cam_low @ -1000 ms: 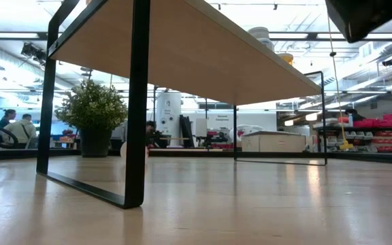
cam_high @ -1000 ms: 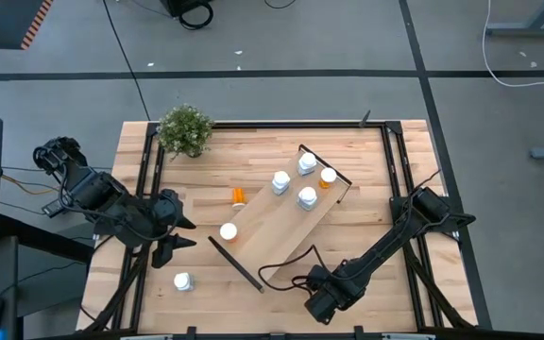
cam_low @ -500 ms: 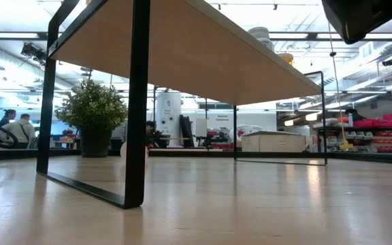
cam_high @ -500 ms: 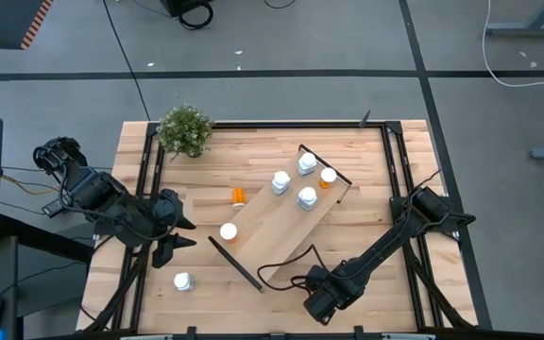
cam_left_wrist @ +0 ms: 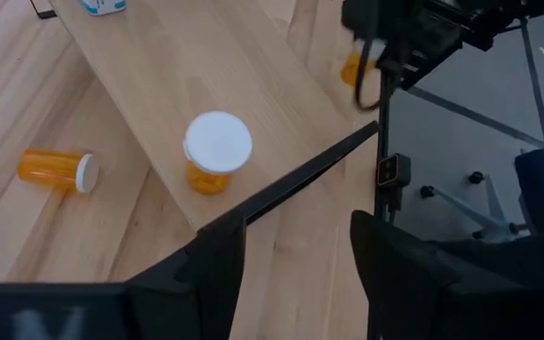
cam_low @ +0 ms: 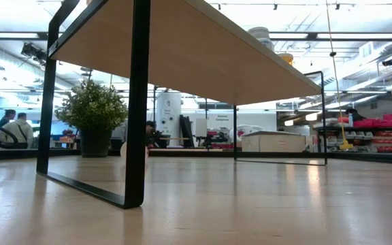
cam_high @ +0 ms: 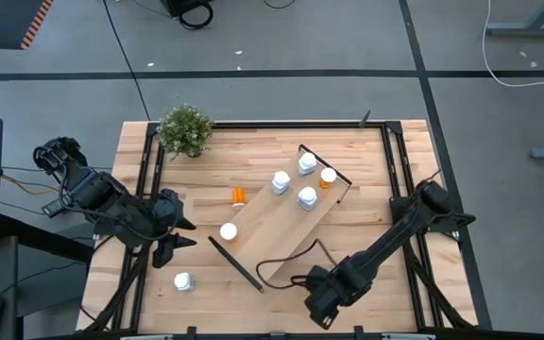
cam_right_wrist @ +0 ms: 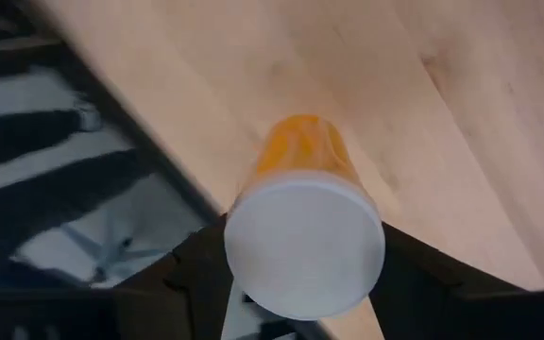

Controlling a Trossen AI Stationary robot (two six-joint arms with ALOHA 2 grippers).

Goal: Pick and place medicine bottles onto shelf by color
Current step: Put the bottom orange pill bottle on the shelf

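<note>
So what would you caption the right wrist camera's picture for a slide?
Right gripper holding an orange medicine bottle by its white cap above the wooden tabletop.

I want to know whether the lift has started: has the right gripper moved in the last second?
Yes, slightly. In the high view the right gripper, holding an orange bottle, has shifted a little farther from the shelf, and it has left the low view's upper corner.

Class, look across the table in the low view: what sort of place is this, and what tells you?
Probably a large open robotics lab or workshop: strip-lit ceiling, seated people at the far side, and red stock on racks behind the shelf.
</note>
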